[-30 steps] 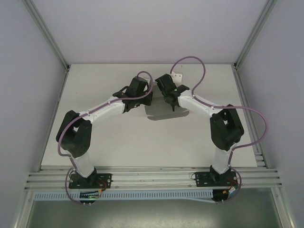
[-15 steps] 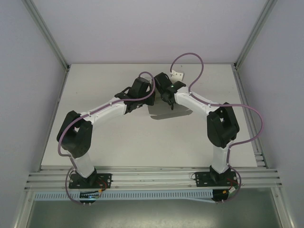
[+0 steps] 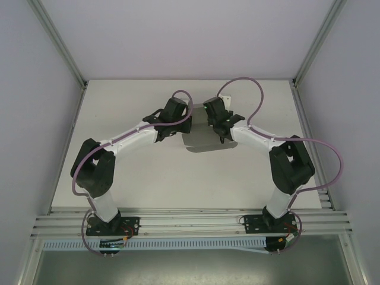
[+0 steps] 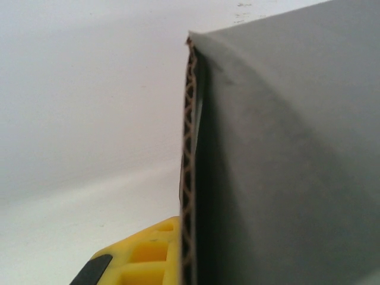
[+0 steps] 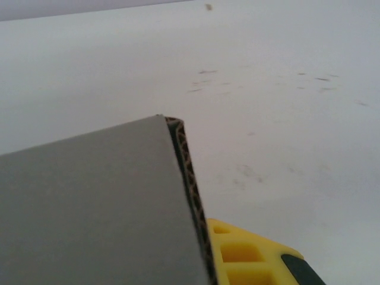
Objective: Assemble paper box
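Both arms reach inward and meet over the far middle of the bench (image 3: 154, 178). The left arm (image 3: 133, 138) comes in from the left and the right arm (image 3: 261, 141) from the right.

The paper box (image 3: 205, 142) is a partly folded grey sheet hanging between the two wrists, with its near edge bowed toward the arm bases. I cannot tell whether it touches the bench.

Left wrist view: the sheet (image 4: 285, 166) stands edge-on with its corrugated core exposed. One yellow finger (image 4: 142, 264) lies hard against its left face, and the other finger is hidden behind the card. The left jaws are pressed together, pinching the paper box.

Right wrist view: the grey face (image 5: 89, 202) fills the lower left. One yellow finger (image 5: 249, 258) lies tight against the fluted edge. The right jaws are likewise closed on the paper box.

The bench surface beyond shows faint scuff marks (image 5: 205, 80).
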